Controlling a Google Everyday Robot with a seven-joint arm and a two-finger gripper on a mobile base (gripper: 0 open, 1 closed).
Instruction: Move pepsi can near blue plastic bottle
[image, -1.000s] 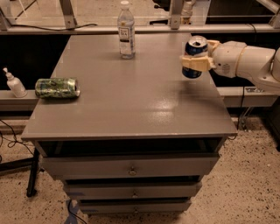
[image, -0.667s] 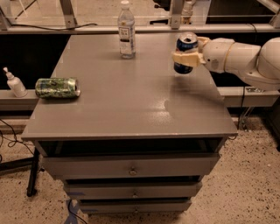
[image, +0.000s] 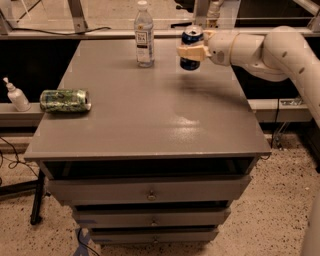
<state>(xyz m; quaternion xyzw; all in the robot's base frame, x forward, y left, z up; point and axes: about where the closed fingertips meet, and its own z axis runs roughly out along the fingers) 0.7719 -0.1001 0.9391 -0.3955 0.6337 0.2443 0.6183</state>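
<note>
The pepsi can (image: 191, 62), dark blue with a silver top, hangs upright in my gripper (image: 192, 51), which is shut on it a little above the far right part of the grey table (image: 150, 115). The white arm reaches in from the right. The blue plastic bottle (image: 144, 35), clear with a white cap and a white-and-dark label, stands upright at the table's far edge, to the left of the can with a gap between them.
A green patterned can (image: 64, 100) lies on its side at the table's left edge. A small white pump bottle (image: 15, 95) stands on a ledge left of the table. Drawers (image: 150, 192) sit below the tabletop.
My gripper has carried the pepsi can to the left and farther back, from the table's right edge toward the blue plastic bottle. Nothing else has moved.
</note>
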